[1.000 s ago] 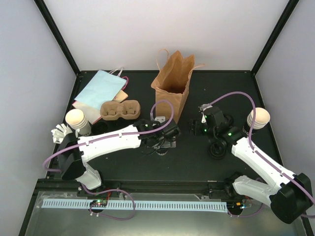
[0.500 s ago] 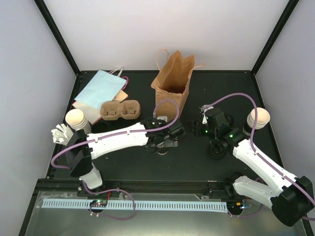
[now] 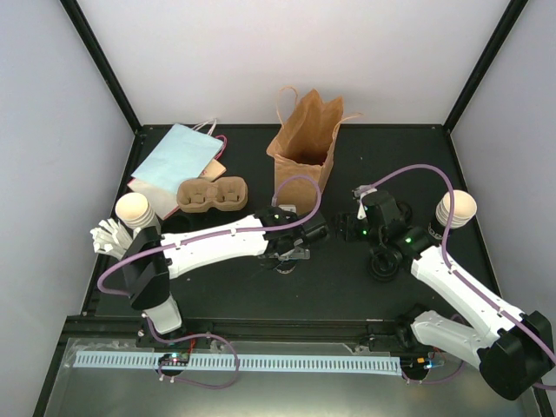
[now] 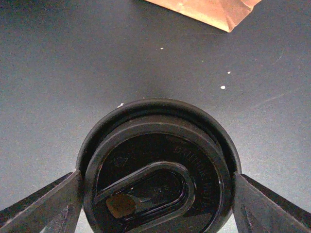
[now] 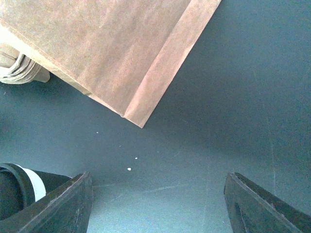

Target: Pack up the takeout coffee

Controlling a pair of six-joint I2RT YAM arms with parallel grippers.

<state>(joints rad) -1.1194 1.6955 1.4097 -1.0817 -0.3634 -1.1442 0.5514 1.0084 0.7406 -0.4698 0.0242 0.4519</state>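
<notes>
Left gripper (image 3: pixel 289 252) is over the table (image 3: pixel 217 287) in front of the brown bag (image 3: pixel 304 143), reaching down on one lidded cup (image 4: pixel 155 160). On the left wrist cam its black lid fills the lower frame, sip hole near the camera. The fingers (image 4: pixel 48 204) flank it with their tips right at the lid rim on both sides. I can't tell if they're actually clamped or just touching. The cup stands upright on the table, just in front of the bag and outside it. The bag is upright with its mouth open upward and handles up; the inside is dark from the top cam, so I can't see what's in it. Right gripper (image 5: pixel 158 177) is to the right of the bag, low over the table, with its fingers spread wide and only bare table between them; the bag's bottom corner shows ahead of it. A dark round thing (image 3: pixel 380 263) sits just beside the right forearm, too dark to say if it's another cup. The cardboard carrier (image 3: pixel 211 194) is left of the bag with its wells facing up, only pulp showing in them. The flat blue bag (image 3: pixel 174 156) lies behind the carrier, touching it. One stack of open cups (image 3: pixel 135 211), cream inside, stands at the left edge, and another stack (image 3: pixel 456 208) at the right edge.
</notes>
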